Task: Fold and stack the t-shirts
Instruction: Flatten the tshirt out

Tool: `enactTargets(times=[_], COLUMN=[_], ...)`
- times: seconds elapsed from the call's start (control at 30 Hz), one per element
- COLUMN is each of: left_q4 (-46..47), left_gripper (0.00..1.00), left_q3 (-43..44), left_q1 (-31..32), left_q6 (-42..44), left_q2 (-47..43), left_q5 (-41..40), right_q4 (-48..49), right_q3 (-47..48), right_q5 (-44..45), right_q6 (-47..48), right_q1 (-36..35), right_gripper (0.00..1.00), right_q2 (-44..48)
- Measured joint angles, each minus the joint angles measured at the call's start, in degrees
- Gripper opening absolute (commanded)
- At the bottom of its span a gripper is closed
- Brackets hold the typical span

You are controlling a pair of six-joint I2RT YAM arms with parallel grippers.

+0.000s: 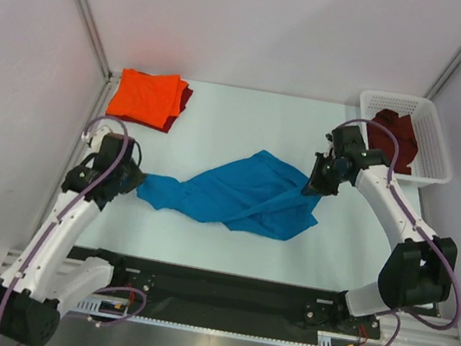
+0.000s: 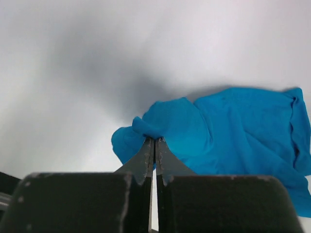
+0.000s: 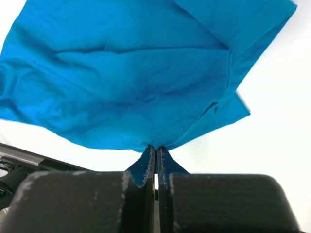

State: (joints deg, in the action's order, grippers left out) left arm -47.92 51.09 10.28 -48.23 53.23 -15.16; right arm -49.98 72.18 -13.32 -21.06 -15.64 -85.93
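- A crumpled t-shirt (image 1: 239,199) lies mid-way across the counter (image 1: 246,132), between the left tool (image 1: 136,183) and the right tool (image 1: 314,187).
- Folded t-shirts (image 1: 146,96) sit stacked at the far left corner.
- A basket (image 1: 436,140) at the far right corner holds another t-shirt (image 1: 392,137).

Top external view: fixed high behind the table's (image 1: 247,123) near edge, angled down and forward. It is wide and distant, taking in both far corners and both arm bases.

Left wrist view: set just behind the left gripper (image 2: 155,141), low over the table near its left edge. It faces down at the surface, very close to the blue t-shirt (image 2: 233,126).

Right wrist view: set just behind the right gripper (image 3: 156,147), tilted down and facing left. It is close, and cloth fills most of the frame.

All three views share the blue t-shirt.
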Motion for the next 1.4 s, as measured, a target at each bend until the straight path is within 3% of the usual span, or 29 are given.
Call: enactTargets(times=[0.07, 0.1, 0.13, 0.17, 0.37, 0.43, 0.53, 0.7, 0.87, 1.2, 1.33, 1.4], left_q4=[-1.8, -2.2, -2.8, -3.7, -7.6, -6.2, -4.7, -1.4, 0.4, 1.8, 2.6, 2.9], left_gripper=[0.09, 0.59, 0.83, 1.00, 0.98, 0.84, 0.80, 0.53, 0.55, 0.46, 0.34, 0.35], left_q3=[-2.4, -4.7, -7.4, -9.9, -11.6, -10.9, -11.2, -13.6, -16.7, -19.9, -20.3, -20.3], left_q1=[1.4, 1.6, 1.7, 1.7, -2.1, -6.4, -13.1, -16.2, -18.0, -21.2, -21.4, -21.5], left_q6=[-4.0, -5.7, -7.1, -8.3, -8.3, -7.2, -5.7, -5.4, -5.4, -5.3, -5.2, -5.2], left_q2=[-2.0, -2.1, -2.2, -1.8, -1.8, -2.5, -3.2, -0.6, 2.6, 5.5, 6.5, 7.3], left_q5=[-0.1, -0.1, -0.3, -0.3, -2.9, -2.6, -1.2, 2.4, 5.0, 5.3, 5.3, 5.3], right_q4=[-0.7, -1.0, -1.3, -1.5, -2.1, -2.2, -2.3, -2.6, -2.2, -1.4, -0.9, -0.8], right_q3=[0.0, 0.0, 0.0, 0.0, -0.1, -0.2, -0.2, -0.2, -0.9, -4.3, -5.2, -5.2], right_q5=[0.0, -0.1, -0.1, -0.1, -0.3, -0.3, -0.3, -0.3, -0.9, -2.9, -3.7, -3.8], right_q6=[0.3, 0.3, 0.3, 0.4, 0.4, 0.3, 0.3, 0.3, 0.3, 0.3, 0.4, 0.4], right_q1=[0.0, 0.0, 0.0, 0.0, 0.0, 0.0, -0.1, -0.3, -0.3, -0.4, -0.4, -0.4], right_gripper=[0.00, 0.00, 0.00, 0.00, 0.00, 0.00, 0.00, 0.00, 0.00, 0.00, 0.00, 0.00], right_q2=[0.6, 0.7, 0.8, 0.8, 1.7, 2.3, 3.1, 3.7, 3.8, 4.9, 4.9, 4.9])
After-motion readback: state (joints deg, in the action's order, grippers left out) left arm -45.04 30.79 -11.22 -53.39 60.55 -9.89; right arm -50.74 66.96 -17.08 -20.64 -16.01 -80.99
